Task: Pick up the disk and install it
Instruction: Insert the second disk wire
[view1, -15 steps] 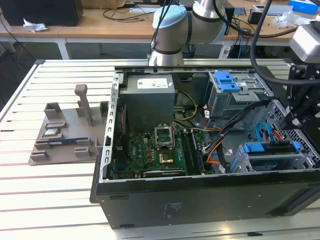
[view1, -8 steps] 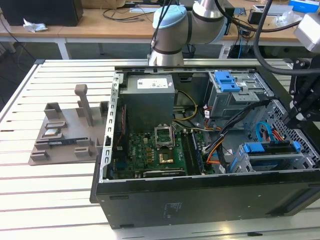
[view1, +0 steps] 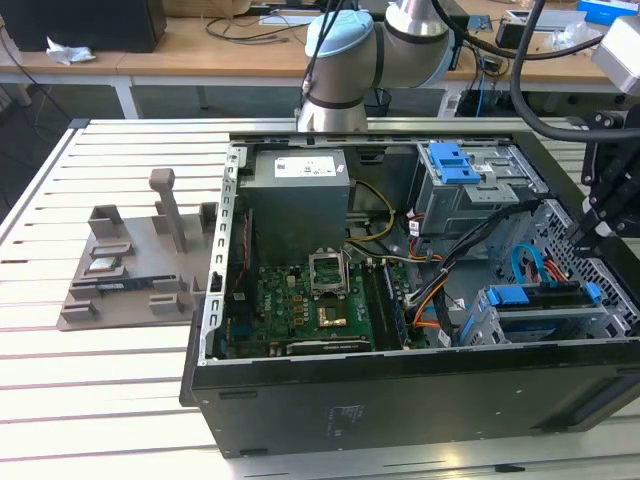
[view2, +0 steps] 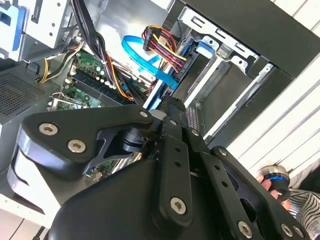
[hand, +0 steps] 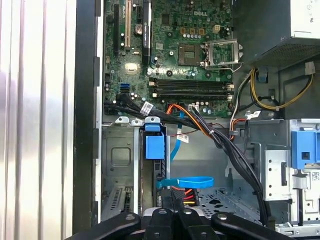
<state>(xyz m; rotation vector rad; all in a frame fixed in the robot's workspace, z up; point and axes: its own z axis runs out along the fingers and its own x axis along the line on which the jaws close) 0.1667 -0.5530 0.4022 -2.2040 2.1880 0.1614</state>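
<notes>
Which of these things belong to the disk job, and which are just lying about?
Job: disk, hand, computer case.
Lying about: grey fixture on the table, power supply, motherboard.

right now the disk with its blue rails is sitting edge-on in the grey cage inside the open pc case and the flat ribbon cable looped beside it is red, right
Not quite: the flat ribbon cable looped beside the disk is blue, not red, as the first wrist view shows. The rest holds: the disk sits edge-on, blue rails showing, in the grey cage inside the open PC case.
</notes>
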